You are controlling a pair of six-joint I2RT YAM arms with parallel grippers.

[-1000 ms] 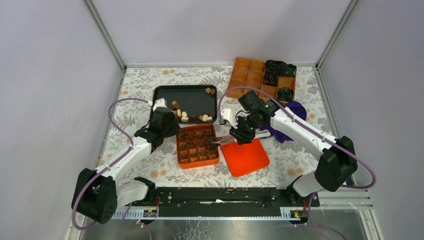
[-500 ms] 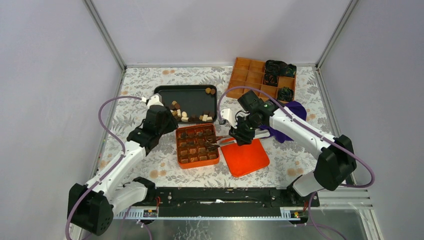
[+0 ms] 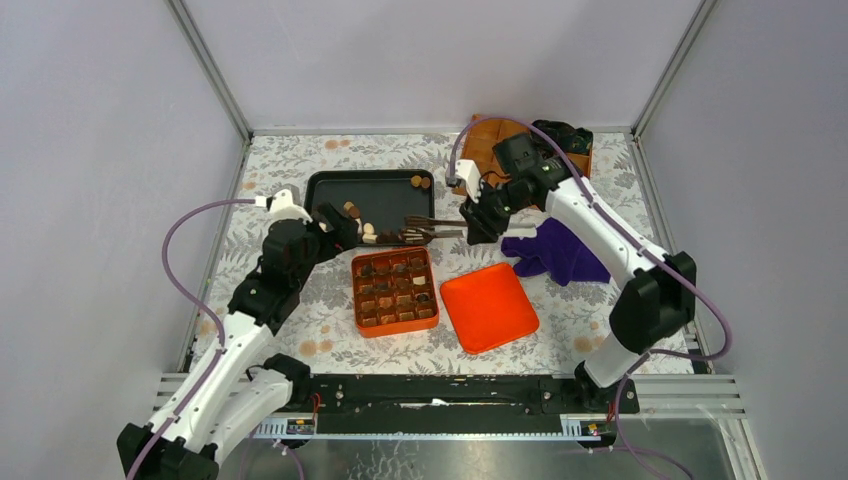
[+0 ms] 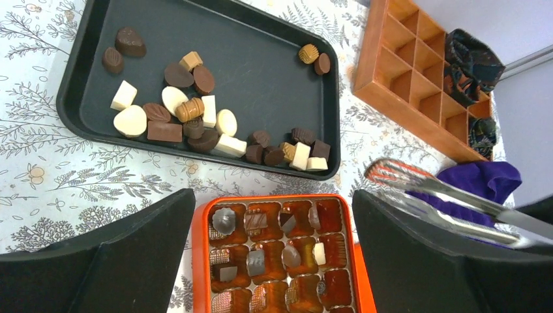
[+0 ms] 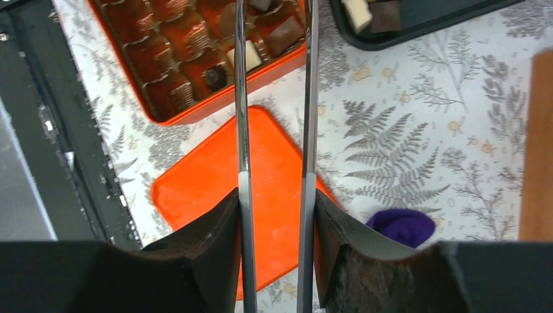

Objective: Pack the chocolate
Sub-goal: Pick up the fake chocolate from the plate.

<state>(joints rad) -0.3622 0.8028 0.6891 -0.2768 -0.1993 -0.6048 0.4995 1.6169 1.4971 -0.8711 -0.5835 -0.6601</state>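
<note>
Loose chocolate (image 3: 368,232) (image 4: 195,120), dark, light brown and cream, lies in a black tray (image 3: 315,185) (image 4: 261,59). Just in front stands an orange compartment box (image 3: 356,300) (image 4: 199,261) with several pieces in its cells (image 5: 244,55). My left gripper (image 3: 335,228) (image 4: 270,254) hovers open above the tray's near left corner, holding nothing. My right gripper (image 3: 478,215) (image 5: 275,215) is shut on metal tongs (image 3: 430,224) (image 5: 241,98) (image 4: 443,195). Their tips reach over the tray's near right corner. Nothing shows between the tong arms; the tips leave the right wrist view.
An orange lid (image 3: 489,307) (image 5: 202,176) lies flat right of the box. A purple cloth (image 3: 553,250) (image 4: 482,179) is heaped beyond it. At the back right a wooden divider tray (image 3: 480,140) (image 4: 417,72) holds black-and-green bundles (image 3: 565,135), partly hidden by my right arm.
My left gripper opened wide and drew back from the box's left side toward the tray. My right arm swung the tongs from over the box up to the tray's near right corner.
</note>
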